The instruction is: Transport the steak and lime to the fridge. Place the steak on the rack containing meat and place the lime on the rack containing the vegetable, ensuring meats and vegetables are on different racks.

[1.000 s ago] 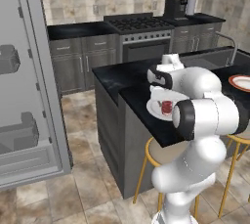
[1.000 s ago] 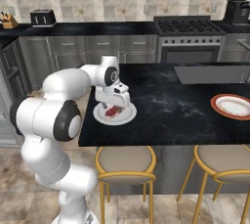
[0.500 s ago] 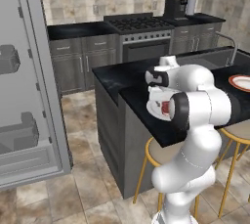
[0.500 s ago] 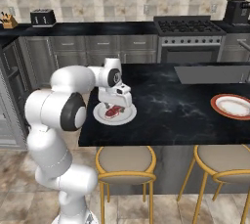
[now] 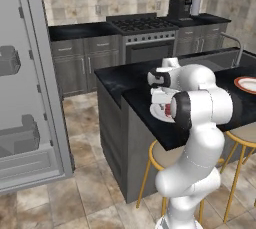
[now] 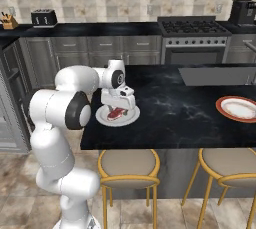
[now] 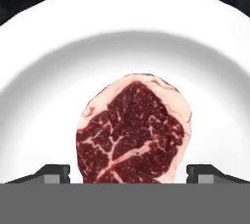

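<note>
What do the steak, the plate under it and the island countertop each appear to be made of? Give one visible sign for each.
Steak: raw meat, dark red with pale marbling and a fatty rim.
Plate: probably glazed ceramic, plain smooth white with soft shading along its rim.
Island countertop: looks like polished black stone, with faint pale veining and sheen.

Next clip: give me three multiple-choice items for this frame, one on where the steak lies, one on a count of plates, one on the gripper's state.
1. Where is the steak?
A. on a white plate
B. on a fridge shelf
C. on a stool

2. How many plates stand on the island counter?
A. one
B. two
C. four

3. How does the gripper stand?
A. shut on the steak
B. open, fingertips either side of the steak
C. holding a lime

Key: 1 A, the hand view shows white plate all round the steak. 2 B, the white plate and an orange-rimmed plate to the right. 3 B, a gap shows at each tip.
</note>
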You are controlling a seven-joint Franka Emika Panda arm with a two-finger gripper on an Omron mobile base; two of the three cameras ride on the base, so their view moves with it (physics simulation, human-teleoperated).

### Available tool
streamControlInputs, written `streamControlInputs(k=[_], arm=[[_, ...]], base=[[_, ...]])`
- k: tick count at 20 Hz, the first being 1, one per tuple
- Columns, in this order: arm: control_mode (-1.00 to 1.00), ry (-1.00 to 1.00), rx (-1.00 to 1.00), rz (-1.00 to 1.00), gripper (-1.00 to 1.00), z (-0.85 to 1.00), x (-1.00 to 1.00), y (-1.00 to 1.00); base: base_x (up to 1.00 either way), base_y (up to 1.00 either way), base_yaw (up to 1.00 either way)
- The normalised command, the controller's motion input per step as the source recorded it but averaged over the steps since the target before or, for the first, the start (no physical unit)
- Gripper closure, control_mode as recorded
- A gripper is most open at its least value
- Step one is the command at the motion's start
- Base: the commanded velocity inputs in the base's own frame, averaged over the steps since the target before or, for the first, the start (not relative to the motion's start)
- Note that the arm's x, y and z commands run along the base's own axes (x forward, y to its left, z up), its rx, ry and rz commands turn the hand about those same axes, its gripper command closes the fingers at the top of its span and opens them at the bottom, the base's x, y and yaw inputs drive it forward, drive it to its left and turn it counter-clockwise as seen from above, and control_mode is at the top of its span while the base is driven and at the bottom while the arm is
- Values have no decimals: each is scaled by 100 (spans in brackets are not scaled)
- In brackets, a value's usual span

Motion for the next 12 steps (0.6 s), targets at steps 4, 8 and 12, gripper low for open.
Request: streamControlInputs(k=[4,8,12], arm=[[-100,0,0,0,-100,-21,0,0],[-100,-1,1,-2,-100,0,-20,0],[-100,0,16,-4,-100,-17,-15,0]], base=[[0,0,0],[0,0,0],[0,0,0]])
